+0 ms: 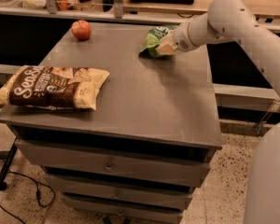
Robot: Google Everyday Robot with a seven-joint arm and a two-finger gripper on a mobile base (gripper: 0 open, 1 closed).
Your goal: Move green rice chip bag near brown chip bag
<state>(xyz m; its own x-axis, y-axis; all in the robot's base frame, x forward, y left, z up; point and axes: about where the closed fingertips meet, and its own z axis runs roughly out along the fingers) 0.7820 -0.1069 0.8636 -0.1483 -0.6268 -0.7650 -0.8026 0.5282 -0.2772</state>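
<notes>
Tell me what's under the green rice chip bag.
Only the grey cabinet top shows below the green rice chip bag, at the hand near the far right edge. The hand covers its lower right corner.

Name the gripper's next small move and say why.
Probably draw the gripper, now at the green rice chip bag on the far right of the table, toward the near-left edge: the brown chip bag lies there, well apart from the green one.
</notes>
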